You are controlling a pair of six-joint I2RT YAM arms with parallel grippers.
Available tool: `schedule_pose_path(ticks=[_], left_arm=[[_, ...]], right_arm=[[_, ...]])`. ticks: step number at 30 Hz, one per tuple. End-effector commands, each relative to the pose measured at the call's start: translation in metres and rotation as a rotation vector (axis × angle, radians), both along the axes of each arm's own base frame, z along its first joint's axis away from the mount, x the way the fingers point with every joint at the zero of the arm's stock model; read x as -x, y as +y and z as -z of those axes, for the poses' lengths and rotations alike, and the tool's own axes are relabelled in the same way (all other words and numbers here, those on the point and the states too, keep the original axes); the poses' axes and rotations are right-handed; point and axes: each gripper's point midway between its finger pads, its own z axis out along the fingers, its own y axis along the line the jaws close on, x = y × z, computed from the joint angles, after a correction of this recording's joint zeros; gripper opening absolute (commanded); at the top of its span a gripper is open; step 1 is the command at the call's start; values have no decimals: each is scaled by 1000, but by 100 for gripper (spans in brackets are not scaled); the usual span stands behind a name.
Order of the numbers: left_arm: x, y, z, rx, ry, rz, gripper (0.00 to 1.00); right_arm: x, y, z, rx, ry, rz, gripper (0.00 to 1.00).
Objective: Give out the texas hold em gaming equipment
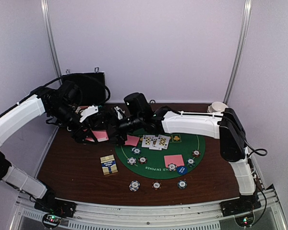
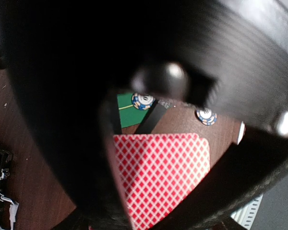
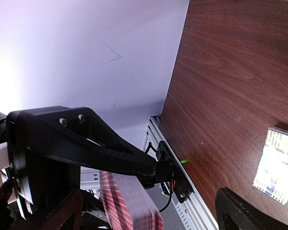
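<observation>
Cards (image 2: pixel 161 177) show red-and-white diamond-lattice backs.

Table (image 1: pixel 72 167): dark brown wood grain, smooth, low satin sheen.
Round mat (image 1: pixel 189 141): green, matt, felt-like cloth, white print.
Pink-backed cards (image 2: pixel 163 177): thin coated paper, red lattice print, smooth, faint gloss.
Poker chips (image 1: pixel 134 185), 6 o'clock off mat: hard plastic look, stripe-edged, slight shine.
Card box (image 1: pixel 108 165), 8 o'clock of mat: printed cardboard, glossy, glare in right wrist view.
Arm shells (image 1: pixel 192 123): white glossy plastic; joints black, matt.
Rail (image 1: pixel 149 211), 6 o'clock table edge: bare ribbed metal.
Walls (image 1: pixel 149 48): matt, pale, faint scuffs.
</observation>
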Motion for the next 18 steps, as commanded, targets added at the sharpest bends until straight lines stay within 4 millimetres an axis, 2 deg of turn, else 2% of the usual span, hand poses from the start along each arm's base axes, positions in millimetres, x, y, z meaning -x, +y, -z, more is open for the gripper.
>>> schedule_pose_path(ticks=[1, 6, 13, 18], left_arm=[[-4, -4, -13, 41, -30, 1, 0], [-4, -4, -14, 44, -29, 1, 0], [-4, -4, -16, 46, -34, 0, 0], [-5, -5, -16, 48, -34, 1, 0]], right_arm=[[5, 9, -3, -29, 14, -27, 100], [3, 4, 3, -4, 15, -33, 97], [-12, -15, 8, 22, 16, -4, 83], [-14, -26, 7, 43, 1, -5, 72]])
